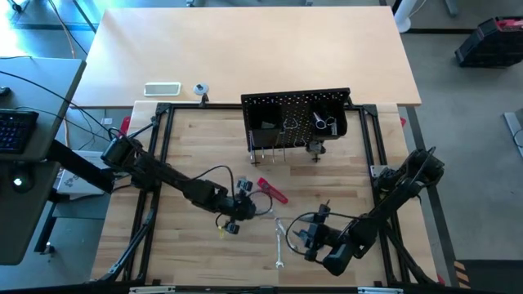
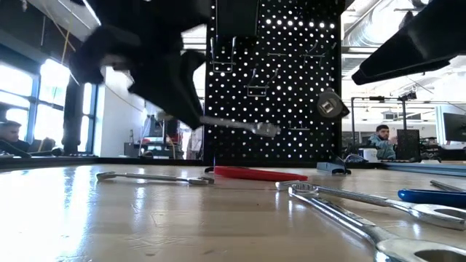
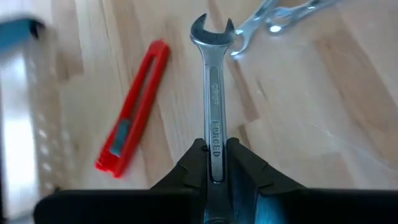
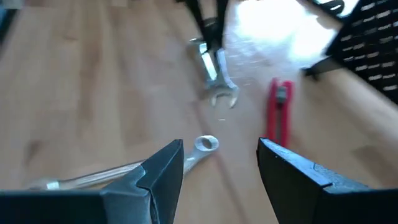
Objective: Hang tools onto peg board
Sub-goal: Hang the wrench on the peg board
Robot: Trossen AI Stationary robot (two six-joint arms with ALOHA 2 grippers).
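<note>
A: Starting at the left of the overhead frame, what do you have?

B: I see my left pincer [image 1: 243,206] just left of centre, low over the table [image 1: 196,147]. It's clenched on a wrench [image 3: 213,112], gripped by the shank, open end pointing away from the fingers. In the level view that wrench is held off the wood, roughly horizontal.

A: And next to it?

B: The red tool [image 1: 272,190] lies flat just right of that pincer, at centre frame. Below it, lower centre, two more wrenches [image 1: 280,242] lie on the table, ends together.

A: The board?

B: The peg board [image 1: 296,118] stands upright at upper centre, with a few empty silver hooks on it.

A: Your right side?

B: My right pincer [image 1: 311,239] sits lower right of centre, released, fingers wide apart and holding nothing. It's near the lying wrenches, not touching them. A blue-ended tool [image 2: 431,196] shows at the right edge of the level view.
</note>
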